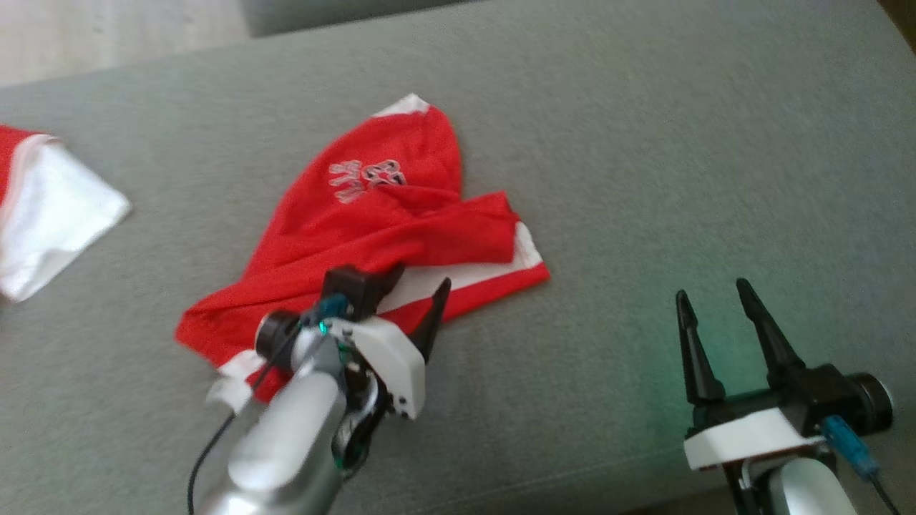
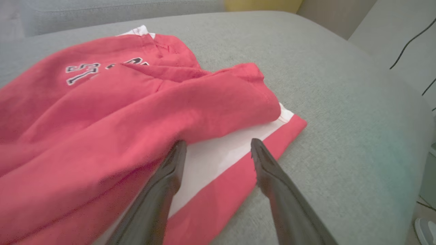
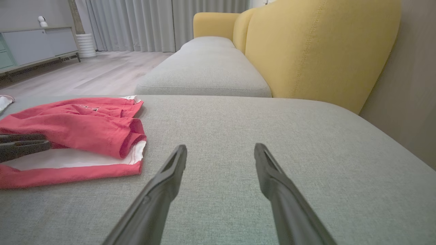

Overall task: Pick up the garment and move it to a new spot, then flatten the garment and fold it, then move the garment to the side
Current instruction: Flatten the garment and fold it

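Note:
A crumpled red garment (image 1: 372, 229) with white trim and grey lettering lies on the grey cushion (image 1: 644, 179), also seen as the red garment (image 2: 102, 112) and the red garment (image 3: 71, 136). My left gripper (image 1: 422, 279) stands open just over the garment's near edge, its fingertips either side of the white panel (image 2: 211, 156), holding nothing. My left gripper (image 2: 218, 144) shows the same wide gap in the left wrist view. Off to the right, my right gripper (image 1: 712, 293) is open above bare cushion; in its own view the right gripper (image 3: 220, 149) points past the garment's right end.
A second red and white cloth (image 1: 50, 214) lies at the cushion's left edge. In the right wrist view a yellow sofa back (image 3: 316, 51) rises behind a further grey seat (image 3: 204, 75), with wooden floor (image 3: 85, 71) to the left.

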